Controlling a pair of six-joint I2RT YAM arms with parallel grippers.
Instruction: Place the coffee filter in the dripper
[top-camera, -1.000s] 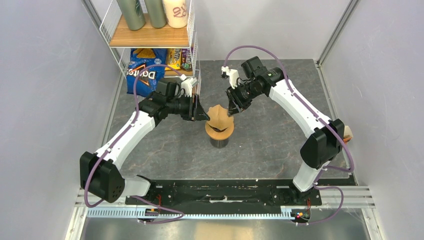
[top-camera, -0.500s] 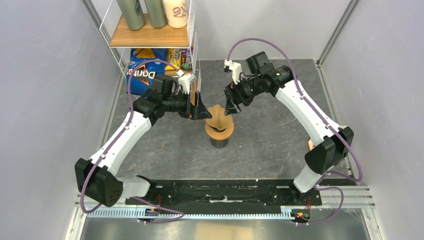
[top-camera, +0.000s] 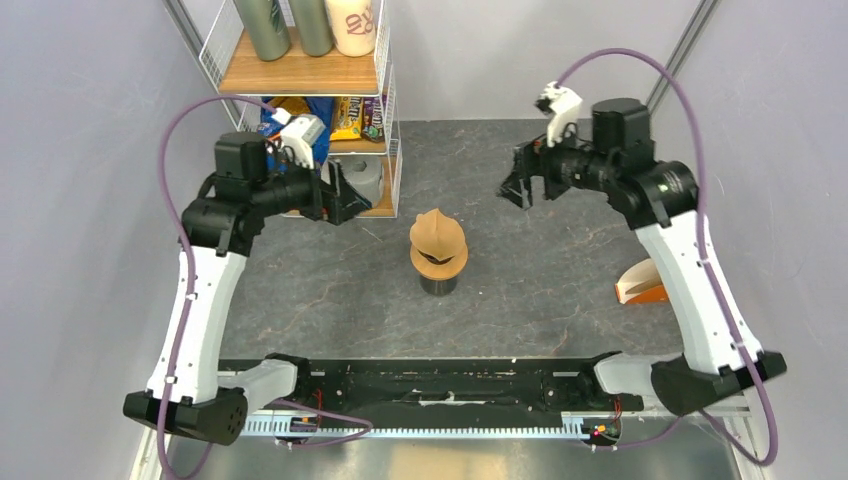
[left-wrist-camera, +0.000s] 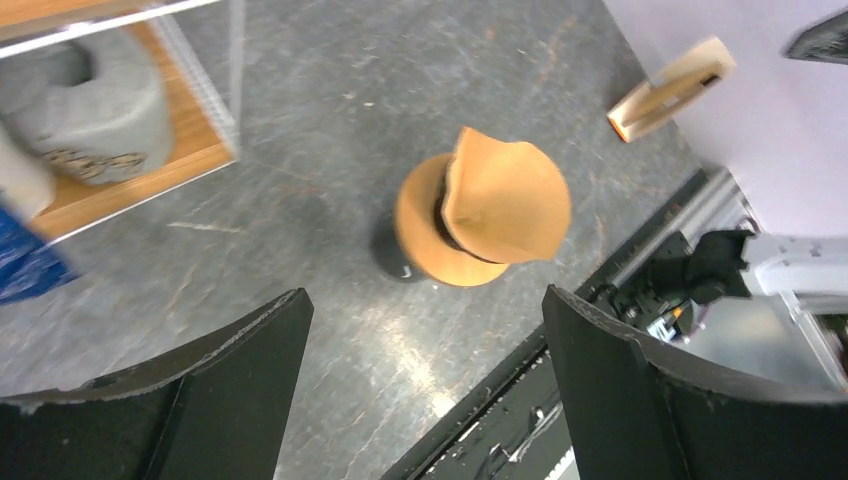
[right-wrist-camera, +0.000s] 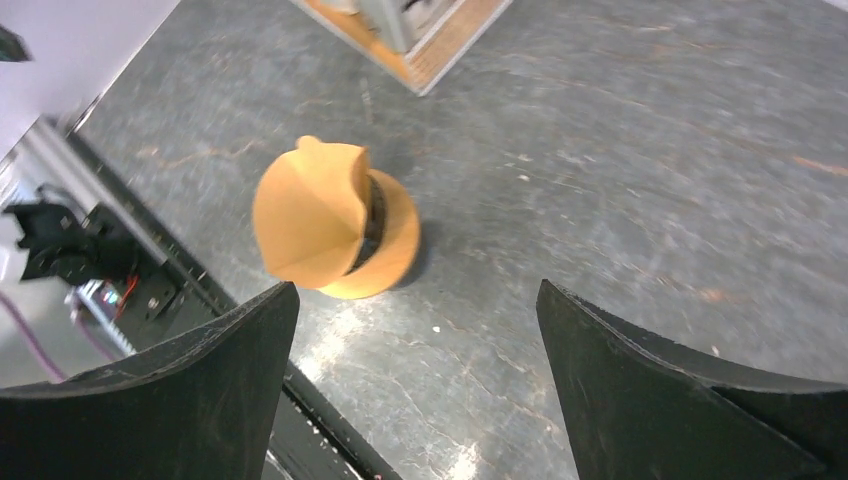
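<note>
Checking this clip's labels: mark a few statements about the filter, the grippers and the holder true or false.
1. The left gripper and the right gripper are open and empty. True.
2. The coffee filter lies flat beside the dark cup. False: it stands in the wooden ring atop that cup.
3. Bottles stand on the rack's top shelf. True.
4. The orange-and-white holder sits on the rack. False: it lies on the table by the right arm.

The top view is bright, evenly lit from above and sharp, with only faint soft shadows on the table (top-camera: 540, 270). Both wrist views are blurred, worst at the shelf (left-wrist-camera: 200, 165) in the upper left. A pale sheen streaks the table low in each. The left tool (left-wrist-camera: 425, 300) and right tool (right-wrist-camera: 417, 287) read near-black, without detail.
</note>
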